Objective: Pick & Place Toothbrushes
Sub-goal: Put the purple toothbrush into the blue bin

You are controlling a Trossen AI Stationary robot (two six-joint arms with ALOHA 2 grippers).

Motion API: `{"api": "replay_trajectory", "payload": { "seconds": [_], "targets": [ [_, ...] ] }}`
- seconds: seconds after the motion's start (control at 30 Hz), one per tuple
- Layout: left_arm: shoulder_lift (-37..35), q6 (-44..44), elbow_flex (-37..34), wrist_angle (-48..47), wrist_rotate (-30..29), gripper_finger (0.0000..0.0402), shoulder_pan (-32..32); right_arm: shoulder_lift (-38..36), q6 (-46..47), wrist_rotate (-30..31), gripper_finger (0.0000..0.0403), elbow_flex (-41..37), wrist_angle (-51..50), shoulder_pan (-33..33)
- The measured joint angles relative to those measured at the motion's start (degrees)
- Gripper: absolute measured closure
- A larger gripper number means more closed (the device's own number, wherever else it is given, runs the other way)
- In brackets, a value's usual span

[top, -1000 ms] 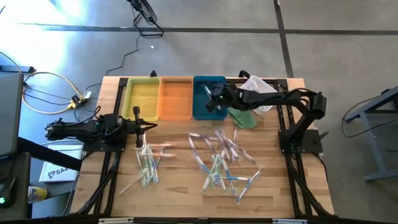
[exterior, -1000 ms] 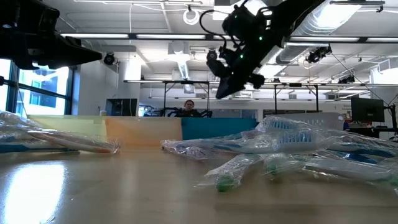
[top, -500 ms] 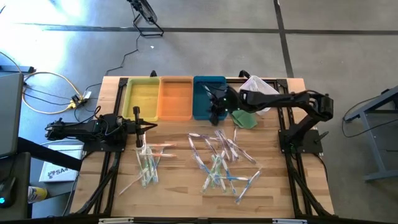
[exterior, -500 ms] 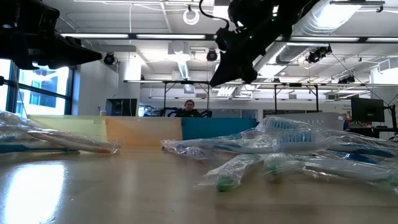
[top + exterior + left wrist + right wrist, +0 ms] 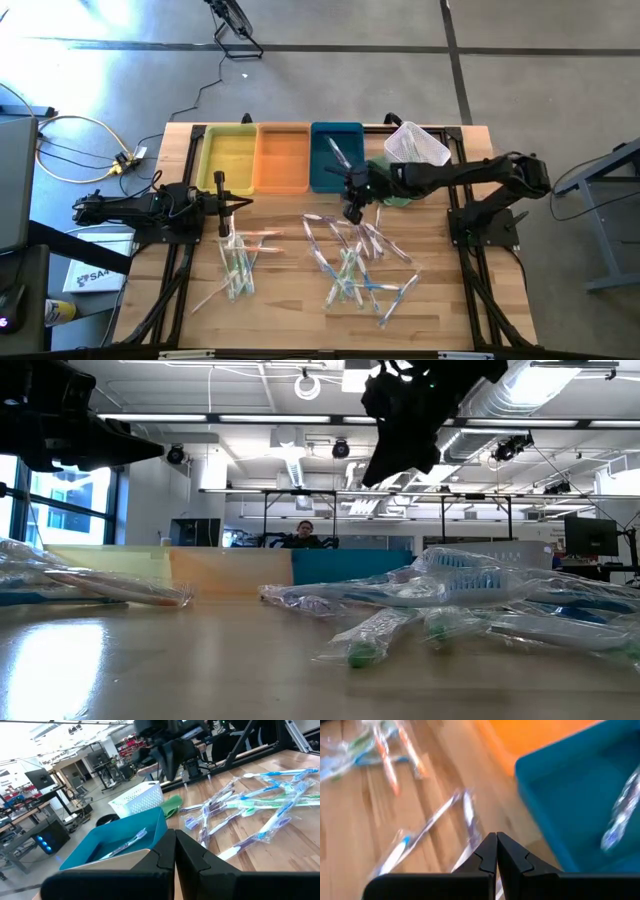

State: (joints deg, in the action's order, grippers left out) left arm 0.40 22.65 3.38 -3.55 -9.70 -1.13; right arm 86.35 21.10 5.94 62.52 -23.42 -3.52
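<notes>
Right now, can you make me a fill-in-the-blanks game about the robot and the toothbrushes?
1. One wrapped toothbrush lies inside the ____ tray.
2. The tray between the yellow tray and the blue one is ____.
3. Both robot claws, the left claw and the right claw, are ____.
4. The white basket sits nearest the ____ arm.

Answers: blue; orange; shut; right

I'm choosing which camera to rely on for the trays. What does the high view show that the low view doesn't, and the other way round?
Only the high view: the inside of the blue tray, where one wrapped toothbrush lies; the white mesh basket; and the green cloth beside the tray.

Only the low view: the room behind the table, with a person seated past the trays.

Both: the yellow tray, orange tray, the loose toothbrushes on the wooden table, and the right tool above them, shut and empty.
</notes>
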Motion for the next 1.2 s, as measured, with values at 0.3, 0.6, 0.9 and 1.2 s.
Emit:
{"api": "replay_trajectory", "payload": {
  "seconds": [0.3,0.6,0.9,1.2],
  "targets": [
    [0.0,0.0,0.0,0.0,0.0,0.0402,0.0,0.0,4.5,2.2,0.0400,0.0,-3.4,5.6],
    [0.0,0.0,0.0,0.0,0.0,0.0402,0.0,0.0,2.4,5.8,0.0400,0.0,-3.4,8.4],
    [0.0,0.0,0.0,0.0,0.0,0.0402,0.0,0.3,-3.3,5.8,0.0398,0.0,-1.4,8.2],
    [0.0,0.0,0.0,0.0,0.0,0.0402,0.0,0.3,-4.4,5.5,0.0387,0.0,-2.0,8.3]
  ]
}}
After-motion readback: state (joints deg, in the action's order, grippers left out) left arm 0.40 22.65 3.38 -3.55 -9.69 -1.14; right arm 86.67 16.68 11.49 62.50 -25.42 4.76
